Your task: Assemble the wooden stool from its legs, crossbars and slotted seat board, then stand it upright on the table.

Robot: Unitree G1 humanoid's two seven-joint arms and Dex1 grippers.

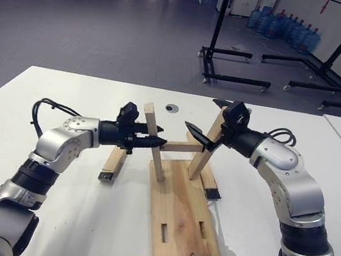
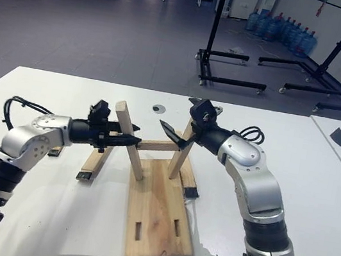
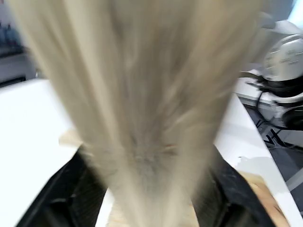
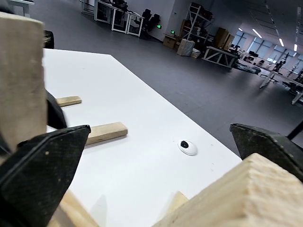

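White tabletop carries one slotted seat board, laid flat with its long axis running away from the robot. Two legs are stood on its far end, splayed apart upward, with one crossbar spanned left to right between them. The left leg is at the half-open left gripper fingers. The right gripper fingers are spread wide about the right leg.

Reaches inward with both arms, elbows bent and set outward. Holds left gripper half open at a stool leg, wrist level. Holds right gripper with fingers spread wide, wrist raised.
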